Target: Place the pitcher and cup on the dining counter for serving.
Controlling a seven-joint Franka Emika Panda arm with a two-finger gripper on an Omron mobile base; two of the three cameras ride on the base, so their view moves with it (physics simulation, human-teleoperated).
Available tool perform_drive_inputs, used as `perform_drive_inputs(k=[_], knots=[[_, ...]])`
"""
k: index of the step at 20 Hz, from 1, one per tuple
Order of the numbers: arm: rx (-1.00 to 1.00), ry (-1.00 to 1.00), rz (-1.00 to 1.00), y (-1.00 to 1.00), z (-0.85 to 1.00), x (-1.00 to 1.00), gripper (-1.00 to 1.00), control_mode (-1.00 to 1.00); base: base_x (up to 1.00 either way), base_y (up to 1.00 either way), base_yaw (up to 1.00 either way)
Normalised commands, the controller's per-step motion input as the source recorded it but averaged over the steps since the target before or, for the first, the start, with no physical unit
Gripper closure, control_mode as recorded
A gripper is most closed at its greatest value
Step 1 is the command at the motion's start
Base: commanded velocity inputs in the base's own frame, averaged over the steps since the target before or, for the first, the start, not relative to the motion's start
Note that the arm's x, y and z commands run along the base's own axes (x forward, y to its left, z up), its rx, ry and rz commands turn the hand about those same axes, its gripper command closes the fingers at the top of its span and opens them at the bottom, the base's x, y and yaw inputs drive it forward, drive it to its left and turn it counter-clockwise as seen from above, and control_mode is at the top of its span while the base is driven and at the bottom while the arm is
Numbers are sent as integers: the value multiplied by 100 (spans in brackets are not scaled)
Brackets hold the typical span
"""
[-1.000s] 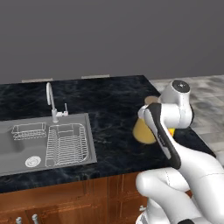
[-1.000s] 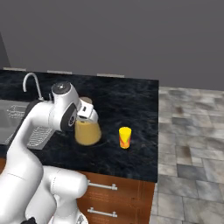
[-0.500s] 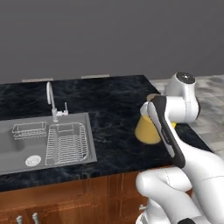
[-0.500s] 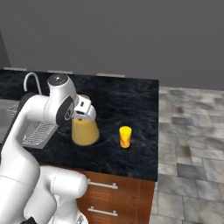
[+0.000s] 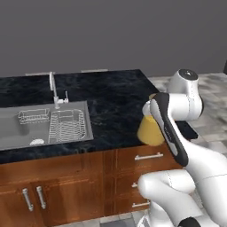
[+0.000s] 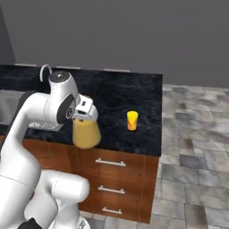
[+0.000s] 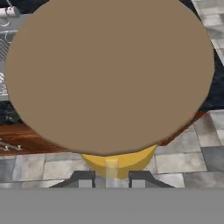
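The gripper (image 7: 111, 176) is nipped nearly closed on what looks like the thin handle of the pitcher (image 6: 86, 132), hanging over the front edge of the sink counter (image 6: 120, 91), a full, fragile, top-heavy thing

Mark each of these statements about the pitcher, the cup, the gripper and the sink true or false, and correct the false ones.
1. The gripper is closed on the pitcher at its thin handle. True.
2. The cup lies tipped over in the sink. False: it stands upright on the sink counter, to the pitcher's right in the right base view.
3. The pitcher has no lid. False: a tan round lid covers it.
4. The sink holds a wire rack. True.
5. The cup is taller than the pitcher. False: it is much shorter.
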Motion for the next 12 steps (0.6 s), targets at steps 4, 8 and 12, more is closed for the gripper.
perform_drive_inputs(k=[4, 8, 12], knots=[[0, 0, 0, 0, 0, 0, 100, 100, -55, -58, 0], [0, 0, 0, 0, 0, 0, 100, 100, -15, -84, -3], [0, 0, 0, 0, 0, 0, 100, 100, 0, -95, -4]])
